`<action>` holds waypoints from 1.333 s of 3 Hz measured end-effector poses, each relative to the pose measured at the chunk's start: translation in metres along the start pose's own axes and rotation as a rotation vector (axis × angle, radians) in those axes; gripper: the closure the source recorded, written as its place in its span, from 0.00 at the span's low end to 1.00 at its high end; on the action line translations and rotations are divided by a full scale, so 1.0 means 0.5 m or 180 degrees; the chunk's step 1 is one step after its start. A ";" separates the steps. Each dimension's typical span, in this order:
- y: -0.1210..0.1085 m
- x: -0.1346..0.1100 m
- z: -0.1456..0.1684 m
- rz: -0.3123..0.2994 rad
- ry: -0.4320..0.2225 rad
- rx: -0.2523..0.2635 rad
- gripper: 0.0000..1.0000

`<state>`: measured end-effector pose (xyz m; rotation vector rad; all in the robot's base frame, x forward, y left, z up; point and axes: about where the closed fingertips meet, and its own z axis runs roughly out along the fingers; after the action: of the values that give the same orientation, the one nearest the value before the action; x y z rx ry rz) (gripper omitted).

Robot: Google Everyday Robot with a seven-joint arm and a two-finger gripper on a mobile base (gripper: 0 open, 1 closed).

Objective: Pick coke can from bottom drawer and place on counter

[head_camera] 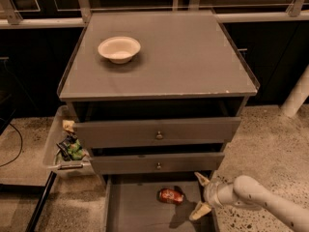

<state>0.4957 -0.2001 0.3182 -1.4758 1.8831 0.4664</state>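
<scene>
The coke can lies on its side on the flat grey floor of the open bottom drawer, near its back. My gripper is open, just right of the can over the drawer's right side, fingertips pointing left toward it. One finger is above and one finger below. It holds nothing. The counter is the grey top of the cabinet above.
A white bowl sits on the counter's left rear. Two upper drawers with round knobs stand slightly open above the bottom drawer. A clear bin with clutter hangs at the cabinet's left. A white post stands at right.
</scene>
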 end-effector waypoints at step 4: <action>-0.007 0.139 0.263 -0.0277 -0.0064 -0.0254 0.00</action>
<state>0.5301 -0.1639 0.1780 -1.5923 1.7953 0.5185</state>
